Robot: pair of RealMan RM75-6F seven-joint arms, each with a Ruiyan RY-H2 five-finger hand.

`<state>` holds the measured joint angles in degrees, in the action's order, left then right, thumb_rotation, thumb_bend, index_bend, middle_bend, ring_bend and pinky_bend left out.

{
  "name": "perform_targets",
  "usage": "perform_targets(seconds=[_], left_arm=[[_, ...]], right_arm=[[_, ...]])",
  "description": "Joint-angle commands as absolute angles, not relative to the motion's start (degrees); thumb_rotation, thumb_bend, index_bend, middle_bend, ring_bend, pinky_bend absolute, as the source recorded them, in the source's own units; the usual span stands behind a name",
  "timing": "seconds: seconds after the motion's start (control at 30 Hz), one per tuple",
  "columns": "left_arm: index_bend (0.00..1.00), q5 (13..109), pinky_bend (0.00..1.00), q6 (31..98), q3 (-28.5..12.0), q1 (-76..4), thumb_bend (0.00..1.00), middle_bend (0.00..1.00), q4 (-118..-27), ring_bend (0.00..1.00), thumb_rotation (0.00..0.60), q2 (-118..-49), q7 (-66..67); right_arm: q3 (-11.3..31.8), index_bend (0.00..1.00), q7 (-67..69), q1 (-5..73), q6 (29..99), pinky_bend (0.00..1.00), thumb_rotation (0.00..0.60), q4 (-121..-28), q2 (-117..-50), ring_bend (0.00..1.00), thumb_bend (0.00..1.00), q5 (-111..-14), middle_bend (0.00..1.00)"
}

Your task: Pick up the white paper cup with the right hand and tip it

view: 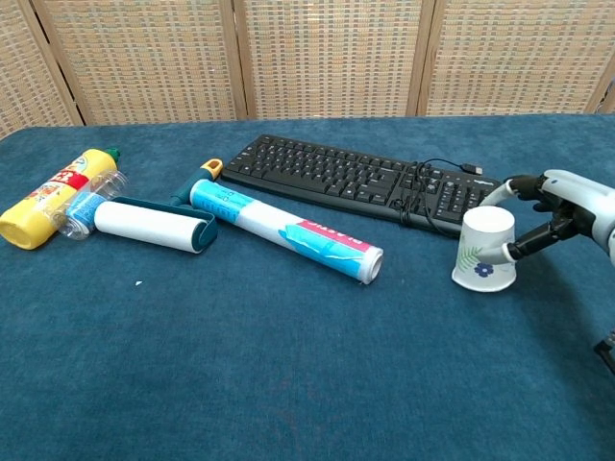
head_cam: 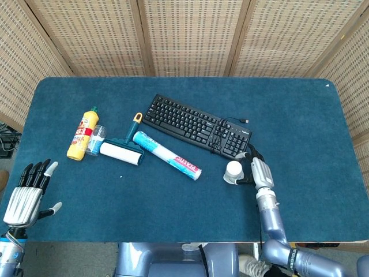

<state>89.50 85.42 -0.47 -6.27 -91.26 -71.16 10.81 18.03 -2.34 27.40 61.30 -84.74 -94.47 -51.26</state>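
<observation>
The white paper cup (view: 485,250) stands mouth-down on the blue table (apparently tipped); the right hand (view: 562,206) pinches it.

Print on roll reads "PLASTIC", red label on yellow bottle (view: 58,197) too blurred

The right hand (view: 569,206) is cut off by the chest view's right edge, its palm hidden.
</observation>
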Motion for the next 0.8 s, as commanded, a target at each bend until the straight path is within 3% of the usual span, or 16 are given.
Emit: perform_targets(seconds=[0.03,0.3,0.8], left_arm=[[0.0,89.37,0.0,85.5,-0.56,-6.23,0.18,0.0,-91.22,0.0,0.6,-71.14,10.7],[0.0,88.91,0.0,85.59,-0.85,-6.17,0.18,0.0,-90.99,0.0,0.6,-71.04,10.35],[0.0,87.87,0.0,86.38,-1.82,-5.95,0.18,0.0,-90.14,0.0,0.6,-71.4,10.35]], right_arm=[[17.15,0.25,-3.38,26.74,62.45,0.0,0.6,-86.27,-92.83,0.0,0.25,-52.93,0.0],[14.23,0.15,-4.5,24.1,65.31,0.0,0.6,-89.62,-87.54,0.0,0.25,-57.6,0.0],[4.12,0.13,-6.45,15.54,78.77,0.0,0.6,-90.33,-76.99,0.0,0.23,-78.62,0.0]])
